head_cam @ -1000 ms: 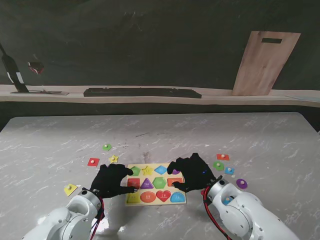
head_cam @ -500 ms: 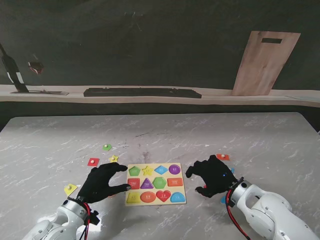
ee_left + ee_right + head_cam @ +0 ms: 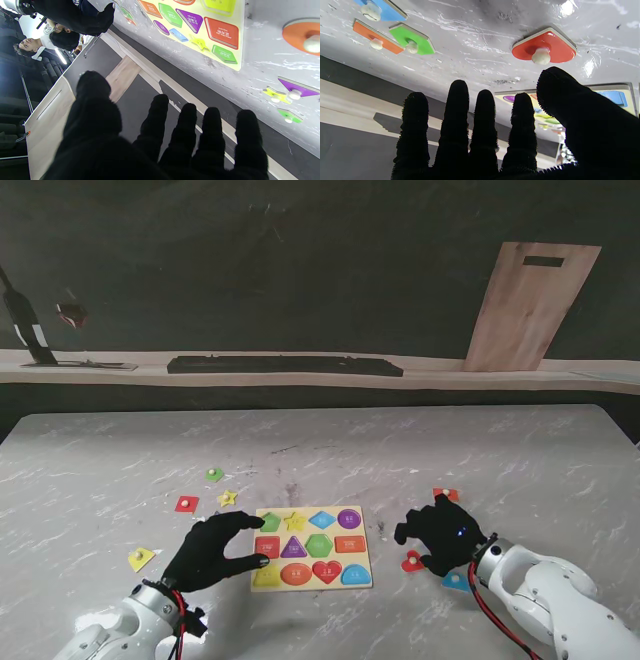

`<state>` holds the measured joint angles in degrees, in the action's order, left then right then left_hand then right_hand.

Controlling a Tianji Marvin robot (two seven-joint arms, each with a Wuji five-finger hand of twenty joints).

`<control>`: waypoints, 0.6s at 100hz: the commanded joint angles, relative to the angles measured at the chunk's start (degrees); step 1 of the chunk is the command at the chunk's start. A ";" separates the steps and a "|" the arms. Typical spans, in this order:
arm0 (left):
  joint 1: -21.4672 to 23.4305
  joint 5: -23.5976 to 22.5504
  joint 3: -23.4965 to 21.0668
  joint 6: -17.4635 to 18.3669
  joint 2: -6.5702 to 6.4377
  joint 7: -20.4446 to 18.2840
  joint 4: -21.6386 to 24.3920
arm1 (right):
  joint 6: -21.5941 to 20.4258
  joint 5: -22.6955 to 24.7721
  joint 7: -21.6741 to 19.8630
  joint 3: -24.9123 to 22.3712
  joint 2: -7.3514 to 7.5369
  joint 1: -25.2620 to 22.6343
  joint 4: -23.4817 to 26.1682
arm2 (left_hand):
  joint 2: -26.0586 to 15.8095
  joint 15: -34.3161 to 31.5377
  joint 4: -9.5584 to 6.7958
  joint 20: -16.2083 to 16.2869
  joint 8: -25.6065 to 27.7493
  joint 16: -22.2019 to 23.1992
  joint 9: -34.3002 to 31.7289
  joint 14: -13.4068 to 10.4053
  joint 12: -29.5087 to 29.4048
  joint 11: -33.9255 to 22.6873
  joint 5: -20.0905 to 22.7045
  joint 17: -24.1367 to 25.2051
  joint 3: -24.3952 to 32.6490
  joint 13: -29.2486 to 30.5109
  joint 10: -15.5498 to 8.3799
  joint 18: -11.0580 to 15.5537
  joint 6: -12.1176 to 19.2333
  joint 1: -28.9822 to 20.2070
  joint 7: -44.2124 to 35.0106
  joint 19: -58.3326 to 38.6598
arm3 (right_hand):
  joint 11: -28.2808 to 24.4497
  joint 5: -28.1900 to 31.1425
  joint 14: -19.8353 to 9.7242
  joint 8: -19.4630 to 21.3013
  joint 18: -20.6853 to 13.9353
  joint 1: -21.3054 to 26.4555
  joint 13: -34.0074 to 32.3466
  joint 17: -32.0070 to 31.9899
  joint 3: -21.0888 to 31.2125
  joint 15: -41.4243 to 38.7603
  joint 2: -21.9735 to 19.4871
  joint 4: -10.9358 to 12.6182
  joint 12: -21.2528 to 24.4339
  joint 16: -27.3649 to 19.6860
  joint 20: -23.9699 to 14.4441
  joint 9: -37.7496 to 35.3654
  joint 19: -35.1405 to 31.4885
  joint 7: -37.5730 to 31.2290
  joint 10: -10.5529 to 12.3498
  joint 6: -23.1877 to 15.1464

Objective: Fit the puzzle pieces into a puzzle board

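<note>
White arms; black fuzzy-gloved left hand (image 3: 207, 551); red wrist cables.

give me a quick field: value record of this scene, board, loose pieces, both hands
puzzle board: yellow, centre of the table, slots showing coloured shapes
left robot hand: open, fingertips at the board's left edge
right robot hand: open, over loose pieces to the right of the board
red heart piece: on the table beside the right robot hand
yellow star piece: loose, left of the board
</note>
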<state>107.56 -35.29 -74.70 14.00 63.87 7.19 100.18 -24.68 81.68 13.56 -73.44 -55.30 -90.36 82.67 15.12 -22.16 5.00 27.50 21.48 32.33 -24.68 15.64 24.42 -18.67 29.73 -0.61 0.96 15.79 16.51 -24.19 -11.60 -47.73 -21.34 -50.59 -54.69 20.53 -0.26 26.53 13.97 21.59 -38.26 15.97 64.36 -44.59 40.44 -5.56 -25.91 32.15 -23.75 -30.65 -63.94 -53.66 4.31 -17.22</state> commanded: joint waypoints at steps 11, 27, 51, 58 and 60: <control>0.12 -0.05 0.29 -0.03 -0.05 0.15 0.19 | 0.17 1.20 1.90 1.85 0.61 0.82 -2.25 | -0.53 1.73 -2.56 -0.10 -0.19 -0.46 -0.48 -1.95 -0.43 0.68 -0.13 0.90 -1.27 -0.18 -1.57 2.81 1.81 -1.04 0.38 0.93 | -1.51 2.72 -2.00 1.15 -1.45 2.28 -2.67 1.64 3.04 -2.52 1.78 -0.75 -0.73 1.37 -2.00 -4.20 -1.10 -2.11 3.18 -4.33; 0.15 -0.27 0.38 -0.61 -0.13 -0.17 0.37 | 0.86 0.60 3.53 3.63 0.68 2.15 -4.44 | -0.68 1.97 -2.54 0.08 -0.16 -0.44 -0.57 -1.93 -0.40 0.66 0.07 0.91 -1.29 -0.28 -1.56 2.82 1.80 -1.26 0.28 1.06 | -1.48 5.71 -2.39 1.52 -1.67 2.34 -4.51 2.77 2.92 -3.60 1.18 -1.11 -0.68 1.90 -2.71 -8.43 -1.47 -3.28 5.06 -5.80; 0.09 -0.52 0.52 -1.53 -0.19 -0.47 0.45 | 0.74 -0.65 4.88 5.19 0.60 3.79 -6.34 | -0.94 2.39 -2.52 0.17 -0.21 -0.52 -0.53 -1.94 -0.47 0.84 0.23 1.08 -1.31 -0.57 -1.37 2.96 1.73 -1.68 0.37 1.71 | -0.70 8.60 -2.94 -8.08 -1.87 4.06 -7.02 3.99 1.72 -4.64 2.41 -7.89 1.81 2.48 -3.84 -14.88 -1.64 -8.51 6.37 -7.33; 0.05 -0.48 0.54 -1.64 -0.21 -0.59 0.45 | 0.63 -0.75 5.11 5.46 0.61 4.03 -6.58 | -0.99 2.50 -2.52 0.18 -0.22 -0.56 -0.59 -1.87 -0.48 0.84 0.38 1.07 -1.33 -0.66 -1.30 2.99 1.69 -1.80 0.39 1.93 | -0.64 9.20 -3.06 -9.16 -1.87 4.28 -7.68 4.27 1.63 -4.94 2.75 -8.60 2.15 2.62 -3.89 -16.23 -1.78 -9.48 6.60 -7.74; 0.04 -0.47 0.55 -1.66 -0.21 -0.61 0.45 | 0.62 -0.77 5.13 5.52 0.61 4.08 -6.63 | -0.99 2.51 -2.52 0.18 -0.23 -0.56 -0.55 -1.89 -0.50 0.88 0.38 1.14 -1.32 -0.64 -1.23 3.01 1.68 -1.87 0.41 2.03 | -0.53 9.50 -3.05 -9.58 -1.94 4.50 -7.85 4.38 1.57 -5.07 2.86 -8.89 2.32 2.70 -3.88 -16.70 -1.80 -9.85 6.64 -7.91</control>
<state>107.52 -35.94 -74.32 12.48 63.78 6.82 100.35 -23.79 80.66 18.48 -68.24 -54.73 -86.24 76.09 15.12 -21.35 5.00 27.50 21.48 32.32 -24.77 15.64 24.42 -18.62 29.75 -0.62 0.96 15.81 16.42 -24.20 -11.59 -48.55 -21.34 -49.42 -54.94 28.22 -2.22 18.09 13.20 23.76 -44.31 19.92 64.91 -48.02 41.75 -11.60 -24.09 34.16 -26.75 -45.27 -64.34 -61.06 9.38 -22.83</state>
